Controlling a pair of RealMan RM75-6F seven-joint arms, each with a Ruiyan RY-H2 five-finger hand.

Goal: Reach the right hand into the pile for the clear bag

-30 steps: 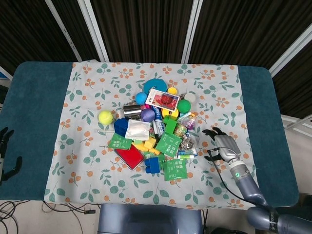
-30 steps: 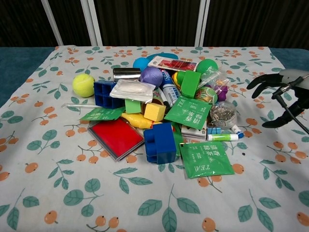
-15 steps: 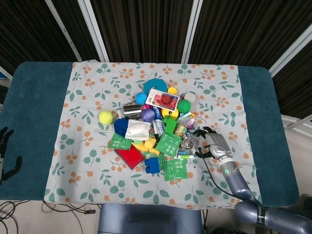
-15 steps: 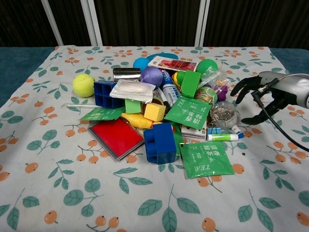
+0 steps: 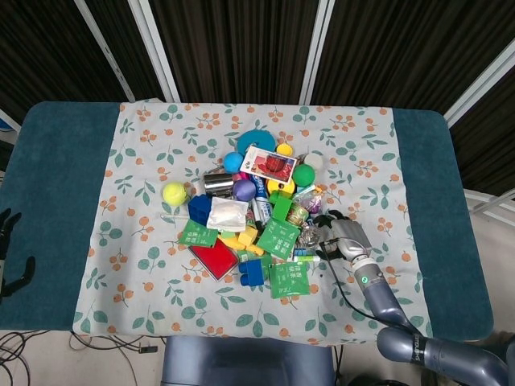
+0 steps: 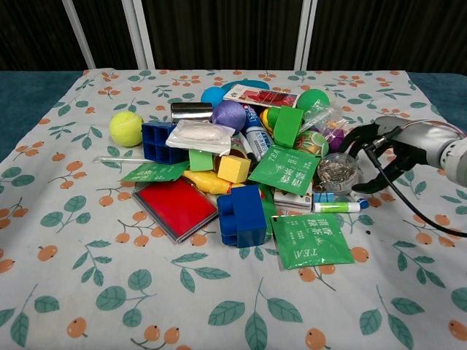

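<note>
A: Where was the right hand [image 6: 390, 149]?

B: At the right edge of the pile [image 5: 257, 213], low over the floral tablecloth [image 6: 87, 292]. Its fingers [image 6: 359, 135] were apart and curved, with nothing between them. In the chest view the fingertips sat just beside a round clear container of small metal bits [image 6: 337, 171]; contact could not be judged.

A: And the clear bag [image 6: 326, 120]?

B: It lay on the right side of the pile, just beyond the fingertips, crinkled, with coloured pieces showing through. A green ball [image 6: 312, 99] was behind it and an upright green block [image 6: 288, 125] to its left.

A: What else was logged?

B: A green tea packet [image 6: 286, 166] lay flat beside the container, and a second one [image 6: 312, 240] lay nearer the front edge. A blue block [image 6: 241, 216] and a red flat case [image 6: 177, 207] were at the front of the pile, a yellow tennis ball [image 6: 126, 128] at its left. A black cable [image 6: 408, 200] trailed from the right hand.

A: Left hand [image 5: 10, 249]?

B: Only dark fingers at the left frame edge in the head view, over the teal table [image 5: 56, 185], well apart from the pile. They were apart and curved.
</note>
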